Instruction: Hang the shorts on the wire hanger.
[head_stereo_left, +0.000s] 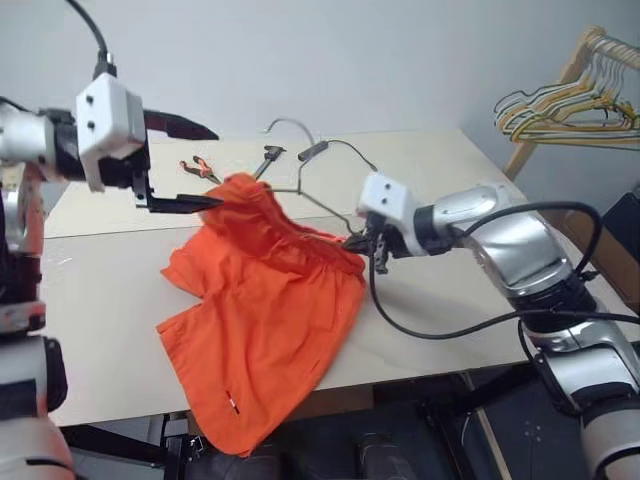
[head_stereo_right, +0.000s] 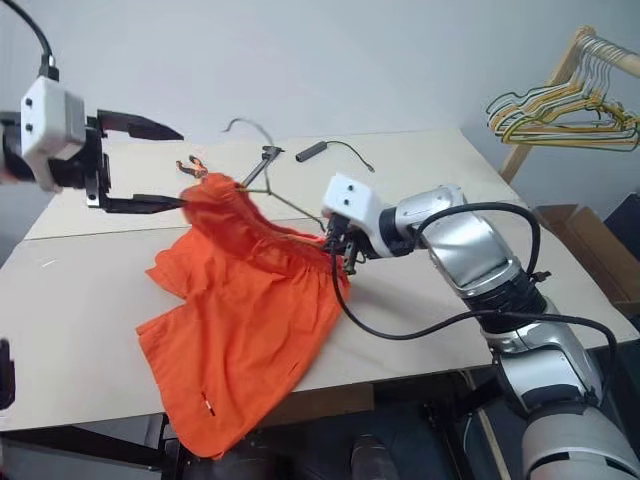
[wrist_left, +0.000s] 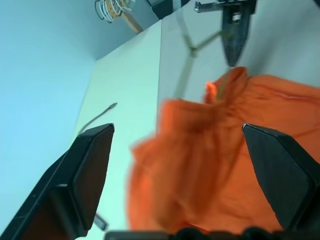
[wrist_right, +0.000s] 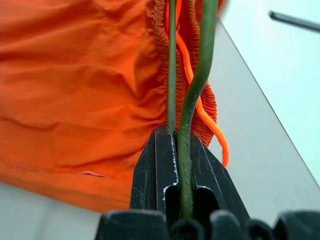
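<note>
I read no writing anywhere. My right pincer (wrist_right: 176, 150) is clamped on the thin olive-green wire hanger (wrist_right: 199, 75) beside the bright orange fabric shorts (head_stereo_left: 265, 320); my left pincer (head_stereo_left: 185, 165) gapes empty at their waistband.

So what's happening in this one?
A two-armed robot is putting orange shorts onto a green wire hanger. The right gripper is shut on the hanger's wire at the waistband and holds it above the table. The shorts drape over the hanger and trail down past the table's front edge. The left gripper is open at the raised end of the shorts, holding nothing.
</note>
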